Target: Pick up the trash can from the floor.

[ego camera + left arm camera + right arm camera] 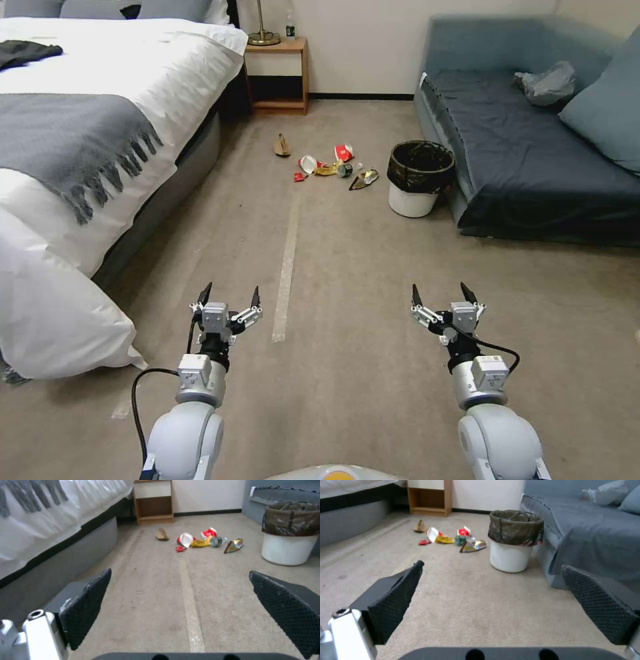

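Nearest us, our left gripper (227,297) and right gripper (440,295) hover spread wide and empty above the tan short-pile carpet floor (347,300). Well ahead at 1 o'clock, the small round white plastic trash can with a black bag liner (419,178) stands upright just beside the blue sofa (533,160). We judge it light, stiff and slick-walled, best pinched at the rim; its contents and far side are hidden.

No text, brand, number or sign is showing legibly anywhere; the red-and-white cups (344,152) and foil wrappers (364,179) are lying too small for any print to read.
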